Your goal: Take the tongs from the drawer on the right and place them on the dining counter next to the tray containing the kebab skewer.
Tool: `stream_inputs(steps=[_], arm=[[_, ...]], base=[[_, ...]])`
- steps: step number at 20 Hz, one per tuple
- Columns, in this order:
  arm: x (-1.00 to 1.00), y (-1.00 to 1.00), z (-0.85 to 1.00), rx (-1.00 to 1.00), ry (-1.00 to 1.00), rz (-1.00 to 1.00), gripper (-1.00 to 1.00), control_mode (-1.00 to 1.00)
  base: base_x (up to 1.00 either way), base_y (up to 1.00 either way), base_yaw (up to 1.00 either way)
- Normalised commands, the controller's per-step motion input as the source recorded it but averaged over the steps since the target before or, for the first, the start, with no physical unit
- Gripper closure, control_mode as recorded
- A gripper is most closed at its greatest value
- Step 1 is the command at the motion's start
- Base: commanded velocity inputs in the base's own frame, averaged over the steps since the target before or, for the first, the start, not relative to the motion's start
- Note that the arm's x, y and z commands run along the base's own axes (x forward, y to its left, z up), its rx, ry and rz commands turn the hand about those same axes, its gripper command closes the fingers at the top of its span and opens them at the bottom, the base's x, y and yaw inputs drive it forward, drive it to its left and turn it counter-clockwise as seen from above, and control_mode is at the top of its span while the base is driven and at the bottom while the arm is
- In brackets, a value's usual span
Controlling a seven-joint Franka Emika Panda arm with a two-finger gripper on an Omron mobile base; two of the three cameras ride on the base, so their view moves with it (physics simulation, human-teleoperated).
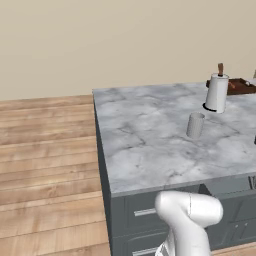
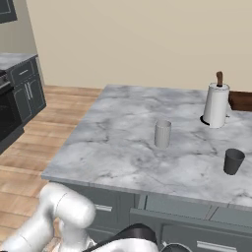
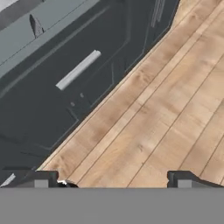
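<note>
Gripper (image 3: 109,179) wide open, empty, low by cab fronts | tray (image 1: 242,86) on dining counter (image 1: 150,140) far right

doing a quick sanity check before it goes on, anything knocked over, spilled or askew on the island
Nothing stands out. On the dining counter the paper-towel roll, the light cup and the dark cup all stand upright, with no spill around them. The tray sits flat at the far edge. One drawer below juts out slightly.
</note>
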Motion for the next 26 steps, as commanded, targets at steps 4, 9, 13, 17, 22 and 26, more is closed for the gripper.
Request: stream_inputs(steps=[4,9,13,17,22,26], arm=[[0.28,1.0,0.0,-0.45,0.34,-0.06,-1.0,-1.0],[0.11,0.45,0.0,-0.19,0.13,-0.01,-1.0,-1.0],[0.03,-0.01,0.01,0.01,0.0,0.0,-1.0,-1.0],[0.17,-0.21,0.3,0.12,0.0,0.0,-1.0,-1.0],[0.56,-0.06,0.79,0.12,0.12,-0.03,-1.0,-1.0],[0.38,-0.05,1.0,0.13,0.13,0.0,-1.0,-1.0]], base=[[0.0,0.0,0.0],[0.0,0.0,0.0],[0.0,0.0,0.0],[0.0,0.0,0.0],[0.0,0.0,0.0],[0.0,0.0,0.0]])
